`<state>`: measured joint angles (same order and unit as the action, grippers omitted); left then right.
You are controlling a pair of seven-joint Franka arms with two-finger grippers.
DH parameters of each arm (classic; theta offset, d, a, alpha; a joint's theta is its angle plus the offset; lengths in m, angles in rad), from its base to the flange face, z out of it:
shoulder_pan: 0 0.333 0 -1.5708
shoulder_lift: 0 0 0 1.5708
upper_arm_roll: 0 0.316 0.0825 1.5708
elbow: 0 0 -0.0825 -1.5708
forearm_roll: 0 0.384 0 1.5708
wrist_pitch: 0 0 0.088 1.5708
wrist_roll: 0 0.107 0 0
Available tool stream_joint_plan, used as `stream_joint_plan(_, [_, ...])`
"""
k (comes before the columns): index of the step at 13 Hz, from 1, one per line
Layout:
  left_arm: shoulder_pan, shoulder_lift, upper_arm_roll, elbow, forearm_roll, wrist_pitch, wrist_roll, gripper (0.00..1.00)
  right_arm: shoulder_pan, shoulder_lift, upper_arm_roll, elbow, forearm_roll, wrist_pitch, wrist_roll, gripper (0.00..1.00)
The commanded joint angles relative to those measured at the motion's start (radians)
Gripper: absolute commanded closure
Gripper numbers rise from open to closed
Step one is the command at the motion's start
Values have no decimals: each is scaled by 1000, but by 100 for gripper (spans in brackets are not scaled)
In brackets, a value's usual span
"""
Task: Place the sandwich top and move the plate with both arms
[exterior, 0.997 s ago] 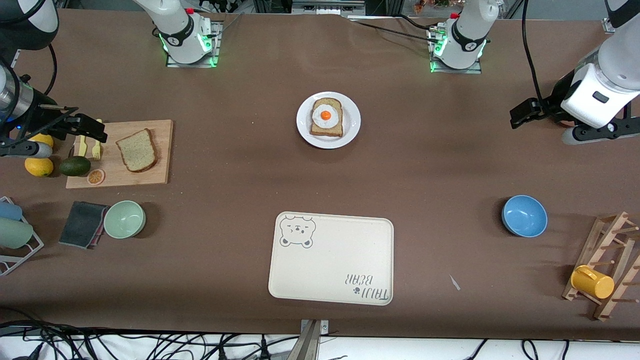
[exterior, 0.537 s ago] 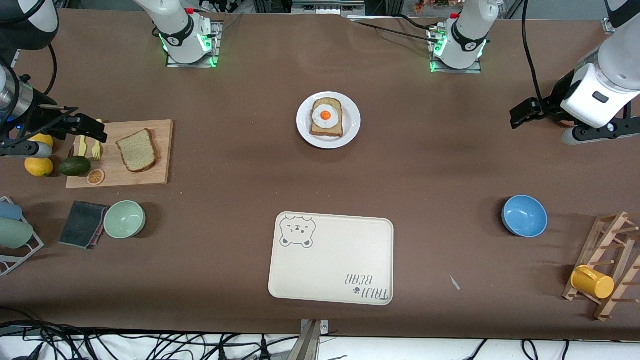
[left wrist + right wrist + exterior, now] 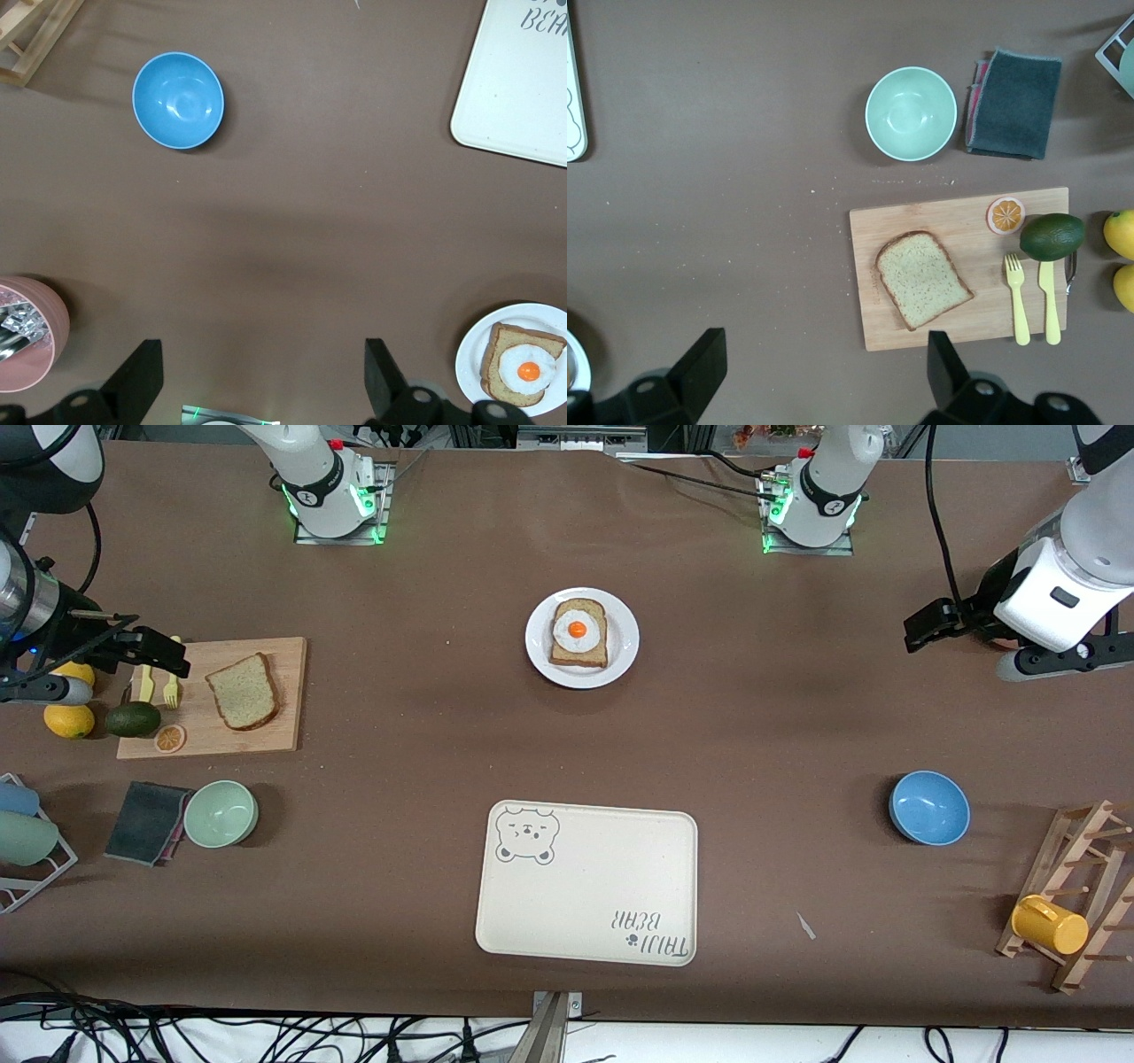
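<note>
The sandwich top [image 3: 243, 691] lies flat on a wooden board [image 3: 285, 691] toward the right arm's end of the table; it also shows in the right wrist view [image 3: 923, 279]. The white plate [image 3: 625, 640] sits mid-table near the arm bases and bears a bread slice with a fried egg [image 3: 579, 633]; its edge shows in the left wrist view [image 3: 471, 352]. My right gripper [image 3: 146, 651] is open and empty, up over the board's outer end; in its wrist view [image 3: 821, 345] the jaws stand wide apart. My left gripper [image 3: 928, 627] is open and empty, up over bare table at the left arm's end [image 3: 263, 350].
The board also holds a yellow fork and knife, an orange slice [image 3: 169, 737] and an avocado [image 3: 133, 718], with lemons [image 3: 68, 720] beside it. A green bowl [image 3: 221, 813] and dark cloth [image 3: 146, 822] lie nearer the camera. The bear tray [image 3: 586, 886], a blue bowl [image 3: 928, 807] and a rack with a yellow mug [image 3: 1050, 924] also stand there.
</note>
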<state>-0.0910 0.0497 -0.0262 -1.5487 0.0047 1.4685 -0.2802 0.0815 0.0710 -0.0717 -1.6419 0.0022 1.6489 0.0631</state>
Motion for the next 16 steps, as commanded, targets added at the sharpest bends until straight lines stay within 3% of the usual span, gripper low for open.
stream_joint_plan(1, [-1, -8, -1, 2, 18, -16, 10, 0, -3, -3, 4, 1, -7, -9, -2, 0])
stream_joint_plan(11, [-4, -8, -1, 4, 18, -20, 10, 0, 0, 0, 6, 2, -10, -5, 4, 0])
stream_joint_plan(14, [-4, -8, -1, 4, 18, -22, 10, 0, 3, 70, 7, 5, -18, -4, -19, 0])
stream_joint_plan(16, [-4, -8, -1, 5, 18, -22, 10, 0, 38, 127, 10, 2, -115, -8, -90, 0])
